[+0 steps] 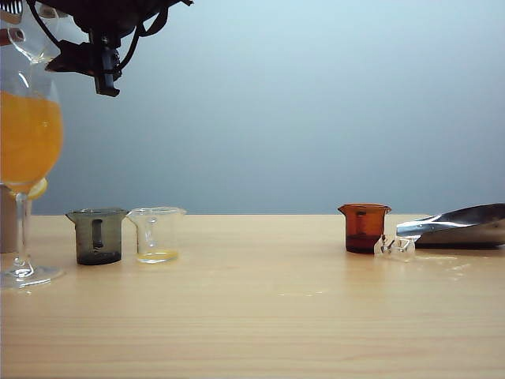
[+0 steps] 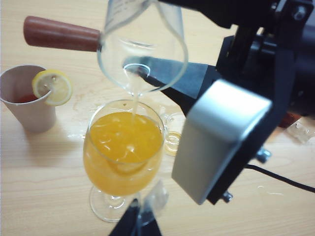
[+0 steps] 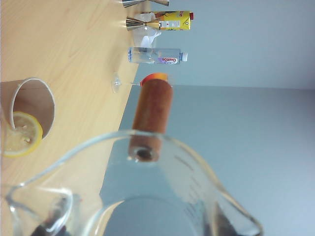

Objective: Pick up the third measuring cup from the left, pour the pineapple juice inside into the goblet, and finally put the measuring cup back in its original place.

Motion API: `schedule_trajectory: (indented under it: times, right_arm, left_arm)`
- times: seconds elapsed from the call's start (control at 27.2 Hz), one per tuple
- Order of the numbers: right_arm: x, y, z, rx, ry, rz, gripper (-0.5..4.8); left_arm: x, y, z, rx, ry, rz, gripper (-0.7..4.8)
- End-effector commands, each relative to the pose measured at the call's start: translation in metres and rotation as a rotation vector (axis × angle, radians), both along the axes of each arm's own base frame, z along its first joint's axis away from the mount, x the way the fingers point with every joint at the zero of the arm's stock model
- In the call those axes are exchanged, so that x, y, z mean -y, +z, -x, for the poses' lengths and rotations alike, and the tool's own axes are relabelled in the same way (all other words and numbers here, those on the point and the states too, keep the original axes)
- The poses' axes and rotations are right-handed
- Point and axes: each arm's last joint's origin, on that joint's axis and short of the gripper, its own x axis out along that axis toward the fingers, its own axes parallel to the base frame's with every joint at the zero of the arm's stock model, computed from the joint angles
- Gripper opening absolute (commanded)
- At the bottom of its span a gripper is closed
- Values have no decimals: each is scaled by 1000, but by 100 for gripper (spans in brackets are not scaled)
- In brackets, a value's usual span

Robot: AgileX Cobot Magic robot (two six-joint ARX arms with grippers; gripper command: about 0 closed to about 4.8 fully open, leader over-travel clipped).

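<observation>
The goblet (image 1: 28, 142) stands at the table's far left, its bowl full of orange drink (image 2: 123, 147). Above it the third measuring cup (image 1: 28, 35) hangs tipped over, with my right gripper (image 1: 55, 51) shut on it after reaching across. In the left wrist view the cup (image 2: 147, 34) lets a thin pale stream of pineapple juice (image 2: 134, 93) fall into the bowl. The cup's flared rim (image 3: 197, 177) fills the right wrist view, with dark fingers (image 3: 49, 221) at its sides. My left gripper (image 2: 138, 221) hovers high by the goblet, shut and holding nothing.
A smoky grey cup (image 1: 99, 235) and a clear cup (image 1: 156, 234) with a yellow film stand right of the goblet. An amber cup (image 1: 364, 227), a small clear piece (image 1: 394, 249) and a metal scoop (image 1: 461, 225) lie at the right. A paper cup with lemon (image 2: 27, 101) sits near the goblet, and a brown wooden handle (image 2: 61, 33) is up in the air by the tipped cup.
</observation>
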Motion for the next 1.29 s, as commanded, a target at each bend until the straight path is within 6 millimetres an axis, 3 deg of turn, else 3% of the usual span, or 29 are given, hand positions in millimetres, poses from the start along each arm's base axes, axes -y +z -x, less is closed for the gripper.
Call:
schedule_trajectory:
  times: [0.04,0.26,0.44,0.55,0.81,0.88,1.03,1.29]
  right_arm:
    - [0,8,2,26,2,-32,-6]
    - [0,8,2,4,1,-45,-6]
    - [3,13,-1,-433,-36,-323,-6]
    - [11,18,-10,-584,-68,-453,-6]
    - [65,29,-63,-854,-274,-823,-6]
    - [84,21,-79,-913,-331,-917,-6]
    - [96,1,-87,-942,-367,-999,-6]
    - [110,-57,-75,-978,-462,-1208,-6]
  left_arm:
    - [0,2,0,13,-1,1,-6]
    - [0,2,0,13,-1,1,-6]
    - [0,2,0,13,-1,1,-6]
    - [0,2,0,13,-1,1,-6]
    - [0,2,1,14,-1,1,-6]
    - [0,2,1,14,0,1,-6]
    - [0,3,1,14,-1,1,-6]
    - [0,5,-1,42,0,7,-6]
